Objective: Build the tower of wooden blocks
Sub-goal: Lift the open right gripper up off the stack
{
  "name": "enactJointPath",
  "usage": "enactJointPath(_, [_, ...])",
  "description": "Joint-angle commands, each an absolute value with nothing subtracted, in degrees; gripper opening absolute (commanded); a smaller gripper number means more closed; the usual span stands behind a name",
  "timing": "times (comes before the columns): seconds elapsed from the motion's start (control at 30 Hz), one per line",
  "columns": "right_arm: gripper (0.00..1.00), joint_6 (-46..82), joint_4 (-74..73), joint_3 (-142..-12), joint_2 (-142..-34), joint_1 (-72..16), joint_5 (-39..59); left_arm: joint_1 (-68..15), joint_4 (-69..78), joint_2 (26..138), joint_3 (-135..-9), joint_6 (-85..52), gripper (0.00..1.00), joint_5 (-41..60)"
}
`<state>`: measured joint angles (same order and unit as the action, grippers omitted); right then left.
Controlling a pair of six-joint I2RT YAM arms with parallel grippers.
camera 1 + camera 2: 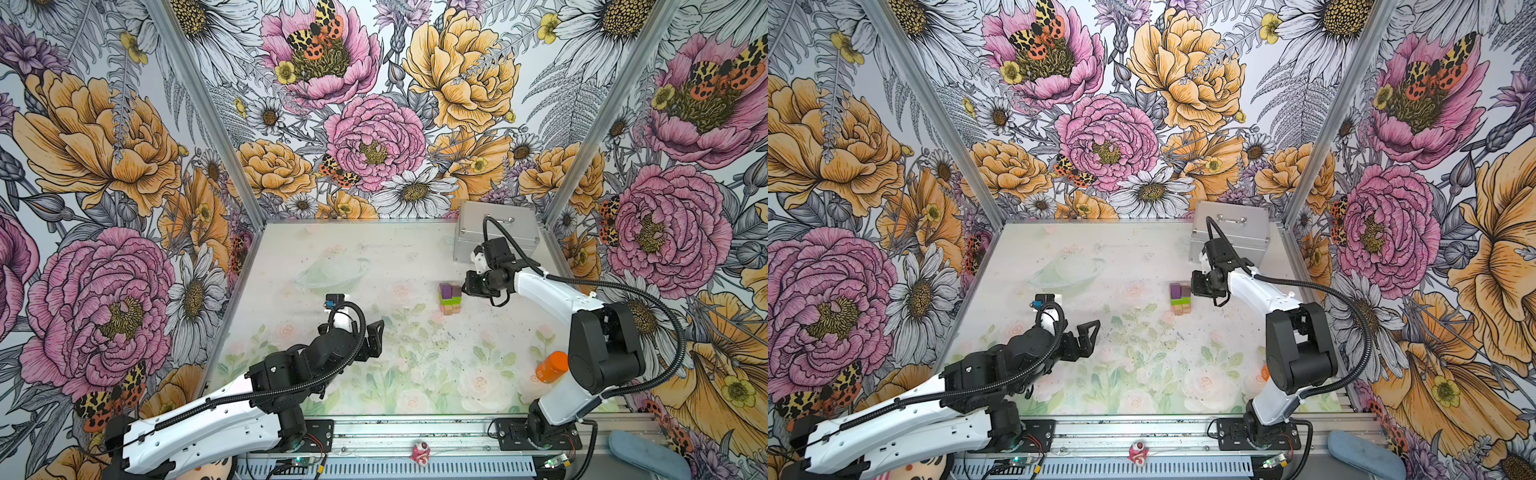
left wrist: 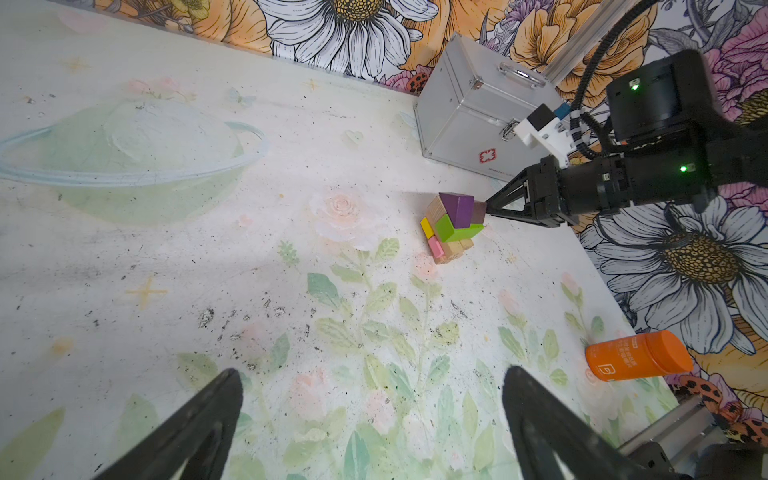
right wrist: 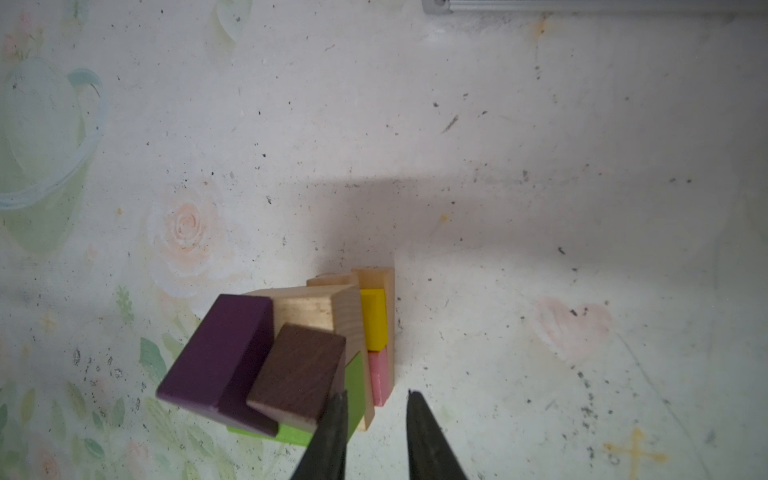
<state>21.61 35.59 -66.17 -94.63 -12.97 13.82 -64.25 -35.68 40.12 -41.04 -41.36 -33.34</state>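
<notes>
The wood block tower (image 1: 451,297) (image 1: 1180,298) stands right of the table's middle, a low stack of crossed layers. On top lie a purple brick (image 3: 216,353) and a dark-brown brick (image 3: 297,374), the brown one askew. Beneath them show lime-green, tan, yellow and pink bricks (image 2: 453,226). My right gripper (image 3: 375,395) (image 1: 466,287) is at the tower's right side. Its fingers stand a narrow gap apart with nothing between them, and one fingertip (image 3: 338,401) is at the brown brick's corner. My left gripper (image 2: 372,372) (image 1: 374,334) hovers wide open over bare table, well left of the tower.
A silver metal case (image 1: 496,232) stands at the back right corner, just behind the right arm. An orange bottle (image 1: 552,366) (image 2: 636,355) lies near the front right, beside the right arm's base. Patterned walls close in the table on three sides.
</notes>
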Motion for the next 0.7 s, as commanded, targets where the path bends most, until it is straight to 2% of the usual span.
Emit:
enactJointPath(0.0, [0.27,22.0,34.5,-68.2,-95.5,-13.4,14.6,-63.7,-34.6,39.3,-41.0,-40.0,0.99,-32.6])
enactJointPath(0.67, [0.30,21.5,35.1,-69.8,-95.9,-13.4,14.5,-63.6,-34.6,40.0,-41.4,-40.0,0.99,-32.7])
